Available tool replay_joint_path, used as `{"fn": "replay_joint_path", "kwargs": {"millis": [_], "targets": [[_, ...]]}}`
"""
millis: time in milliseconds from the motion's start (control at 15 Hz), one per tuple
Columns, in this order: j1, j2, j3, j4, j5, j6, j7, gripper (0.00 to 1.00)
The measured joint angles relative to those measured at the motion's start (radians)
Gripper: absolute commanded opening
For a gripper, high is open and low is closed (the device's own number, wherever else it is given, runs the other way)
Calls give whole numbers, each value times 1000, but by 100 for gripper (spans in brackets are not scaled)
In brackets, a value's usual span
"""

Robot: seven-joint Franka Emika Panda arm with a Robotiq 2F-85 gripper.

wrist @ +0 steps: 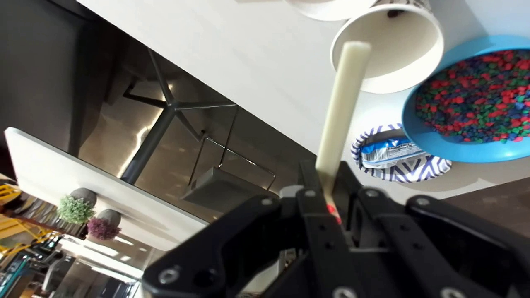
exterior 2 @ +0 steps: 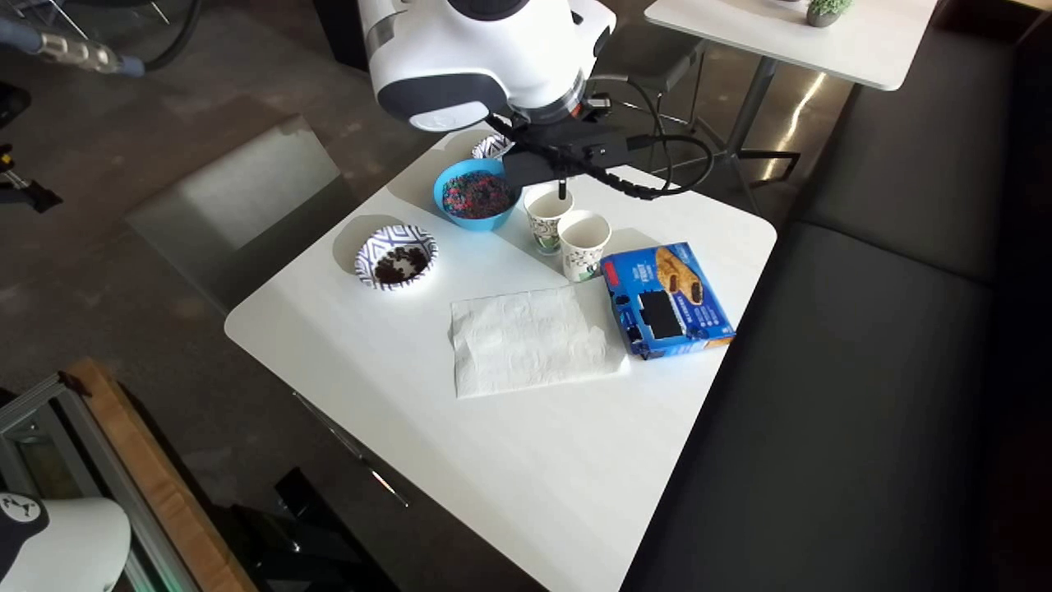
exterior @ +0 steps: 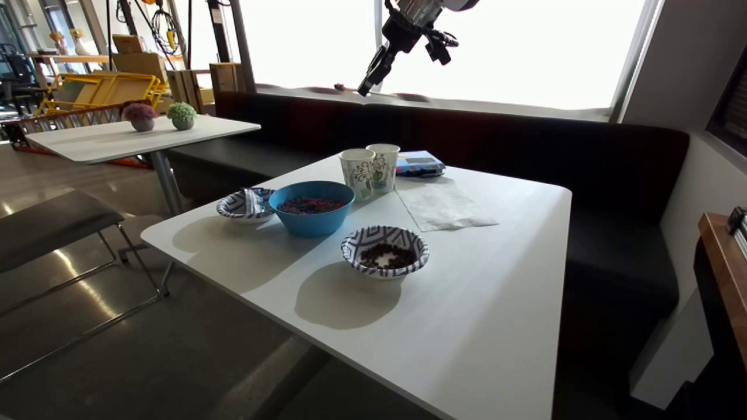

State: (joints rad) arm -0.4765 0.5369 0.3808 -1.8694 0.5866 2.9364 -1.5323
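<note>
Higher than the blue bowl and nearby paper cups, grips a pale stick in the gripper.

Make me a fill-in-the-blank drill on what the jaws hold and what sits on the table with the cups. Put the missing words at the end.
1. In the wrist view, the pale stick gripped by the jaws shows ____ marks near its held end.
2. Standing on the table are exactly ____ paper cups.
3. The plain bowl of multicoloured bits is coloured ____.
4. The paper towel is coloured ____.

Missing words: red; two; blue; white.
</note>
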Motion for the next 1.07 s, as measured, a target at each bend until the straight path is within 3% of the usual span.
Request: {"fn": "replay_joint_path", "kwargs": {"millis": [400,1067], "targets": [[16,55,34,24,10,76,56,4],[11,120,41,66,19,79,164,4]]}}
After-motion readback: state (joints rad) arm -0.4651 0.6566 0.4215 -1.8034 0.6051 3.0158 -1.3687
